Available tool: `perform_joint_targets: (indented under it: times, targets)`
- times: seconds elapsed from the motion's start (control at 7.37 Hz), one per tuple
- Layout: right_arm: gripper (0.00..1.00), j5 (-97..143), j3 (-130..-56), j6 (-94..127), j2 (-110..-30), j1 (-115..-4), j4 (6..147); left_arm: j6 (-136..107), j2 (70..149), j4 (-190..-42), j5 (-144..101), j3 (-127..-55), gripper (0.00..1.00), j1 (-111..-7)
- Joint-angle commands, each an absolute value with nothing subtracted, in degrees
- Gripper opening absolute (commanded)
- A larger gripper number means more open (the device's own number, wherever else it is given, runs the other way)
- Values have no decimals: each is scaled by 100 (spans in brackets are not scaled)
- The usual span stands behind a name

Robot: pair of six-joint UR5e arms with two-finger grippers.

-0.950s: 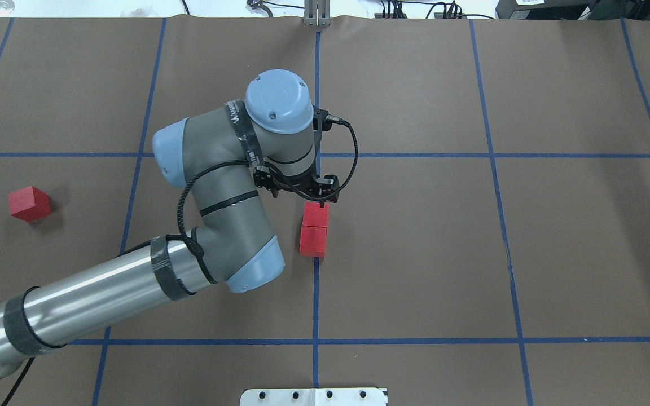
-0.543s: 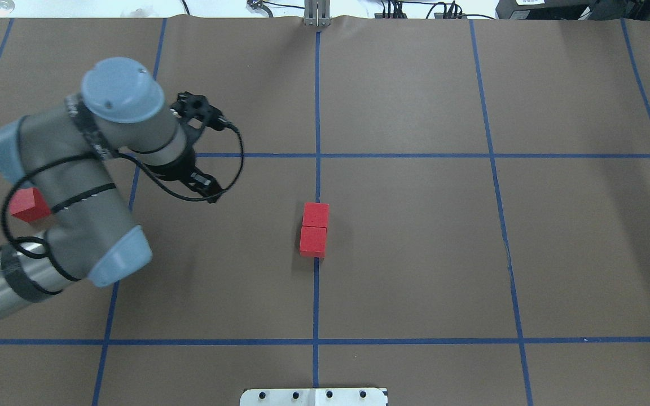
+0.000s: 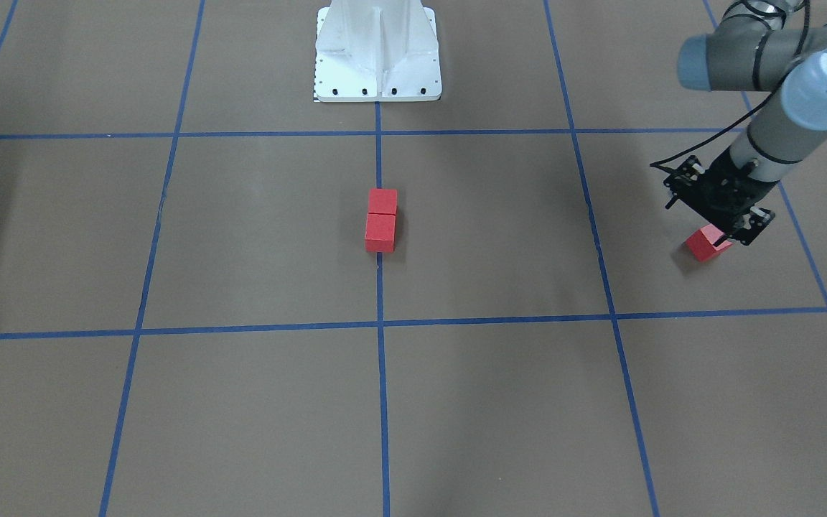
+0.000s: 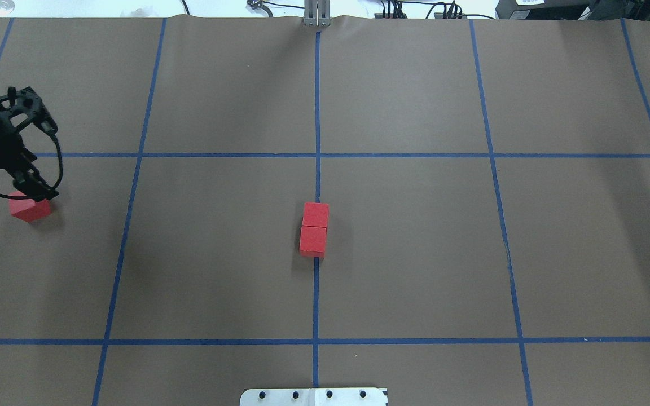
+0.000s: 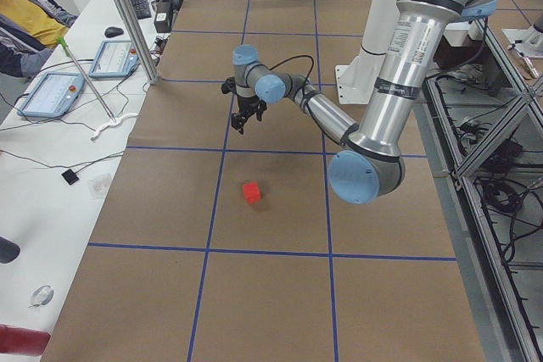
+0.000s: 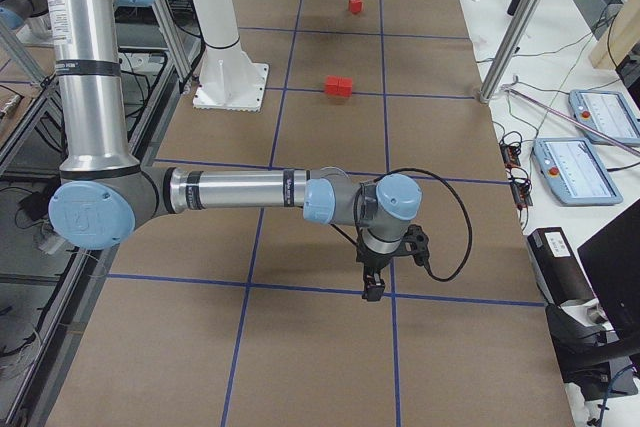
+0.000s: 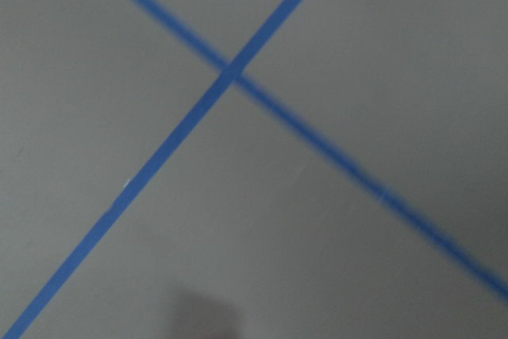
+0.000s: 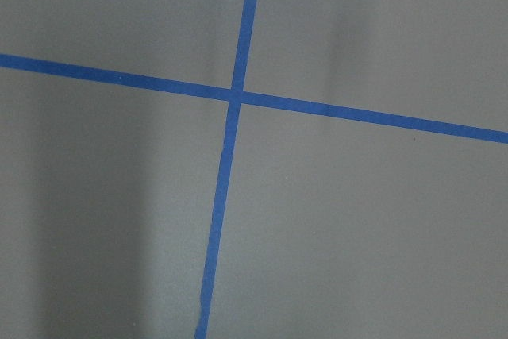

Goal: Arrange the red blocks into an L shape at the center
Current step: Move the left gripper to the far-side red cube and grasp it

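Block pair (image 4: pixel 313 237): two red cubes, touching, in a straight row on the blue tape line (image 4: pixel 316 180) at the center (image 4: pixel 370 225).
Third red block (image 4: pixel 30 210): alone on the floor, well apart, far out on the robot's left.
Left gripper (image 4: pixel 36 193): hovering above the third red block, holding nothing; fingers wide open.
Right gripper (image 6: pixel 373 290): low over brown floor near a tape crossing; spread impossible to tell.

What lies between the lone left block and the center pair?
Overhead view: only bare brown floor and one blue tape line separate the lone block and the pair.
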State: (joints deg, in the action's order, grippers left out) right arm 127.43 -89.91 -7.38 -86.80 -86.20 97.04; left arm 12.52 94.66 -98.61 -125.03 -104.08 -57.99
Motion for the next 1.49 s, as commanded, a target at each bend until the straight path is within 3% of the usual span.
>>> perform_joint_targets:
  times: [0.0,0.27,1.36]
  targets:
    - [99,12744,-8930,-747,-8631,-8622,9703,1863,8879,-10839,-12639,-10084,99,-5977]
    - [99,12744,-8921,-738,-8605,-8613,9703,1793,8859,-12124,-12639,-9258,99,-5950]
    - [99,12744,-8859,-747,-8552,-8604,9703,1310,8991,-12173,-12647,-9141,99,-5722]
